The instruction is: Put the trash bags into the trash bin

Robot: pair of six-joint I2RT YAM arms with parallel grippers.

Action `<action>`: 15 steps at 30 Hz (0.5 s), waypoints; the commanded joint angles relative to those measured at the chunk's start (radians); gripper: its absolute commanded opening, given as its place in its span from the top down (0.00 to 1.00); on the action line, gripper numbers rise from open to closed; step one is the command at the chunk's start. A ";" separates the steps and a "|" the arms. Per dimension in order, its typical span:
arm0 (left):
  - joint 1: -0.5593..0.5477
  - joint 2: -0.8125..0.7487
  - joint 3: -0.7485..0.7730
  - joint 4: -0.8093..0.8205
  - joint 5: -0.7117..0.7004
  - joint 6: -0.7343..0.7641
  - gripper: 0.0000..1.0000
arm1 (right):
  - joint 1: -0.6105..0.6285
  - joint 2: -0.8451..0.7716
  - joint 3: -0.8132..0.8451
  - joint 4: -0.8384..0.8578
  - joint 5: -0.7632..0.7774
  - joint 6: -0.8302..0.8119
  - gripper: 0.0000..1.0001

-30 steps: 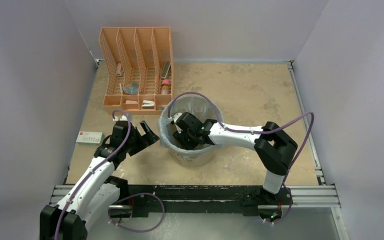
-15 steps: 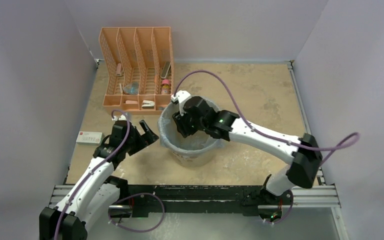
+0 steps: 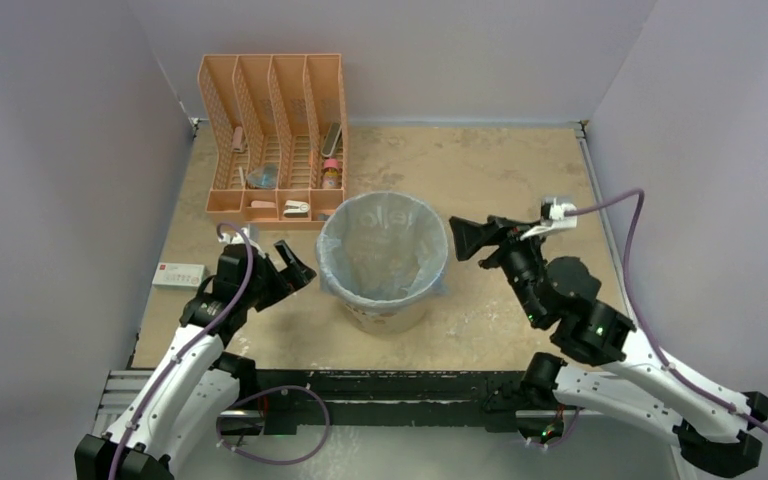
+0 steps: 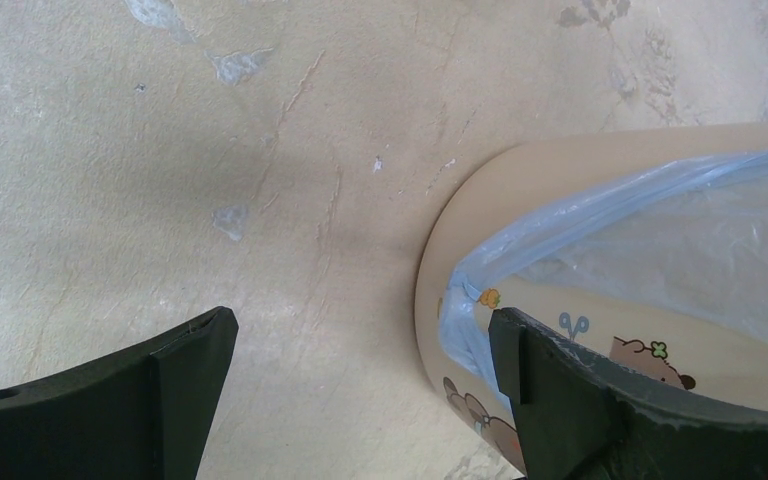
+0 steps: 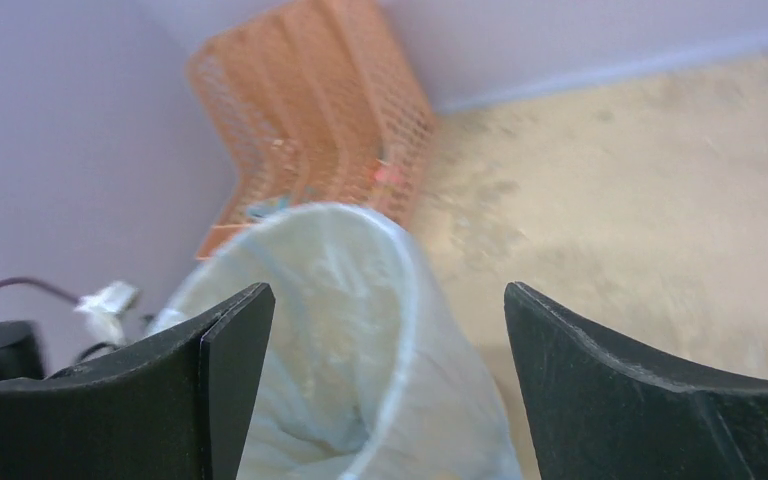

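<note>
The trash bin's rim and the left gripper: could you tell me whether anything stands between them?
Nothing visible does: the open left gripper sits just left of the trash bin, whose rim the trash bag covers.

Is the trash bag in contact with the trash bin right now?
Touching. The left wrist view shows the trash bag draped over the rim of the trash bin, its blue film lying against the wall.
</note>
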 commanded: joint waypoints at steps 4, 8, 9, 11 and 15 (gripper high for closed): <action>0.007 -0.021 0.085 -0.021 0.043 0.024 0.00 | 0.001 -0.175 -0.236 -0.047 0.249 0.363 0.13; 0.007 -0.052 0.099 -0.058 0.021 0.000 0.00 | 0.001 -0.197 -0.291 -0.105 0.277 0.497 0.12; 0.007 -0.066 0.100 -0.067 0.013 -0.005 0.00 | 0.001 -0.194 -0.296 -0.127 0.288 0.526 0.12; 0.007 -0.094 0.102 -0.077 -0.001 -0.002 0.00 | 0.001 -0.177 -0.307 -0.174 0.301 0.592 0.12; 0.007 -0.108 0.106 -0.071 0.018 0.012 0.00 | 0.001 -0.120 -0.351 -0.172 0.259 0.657 0.11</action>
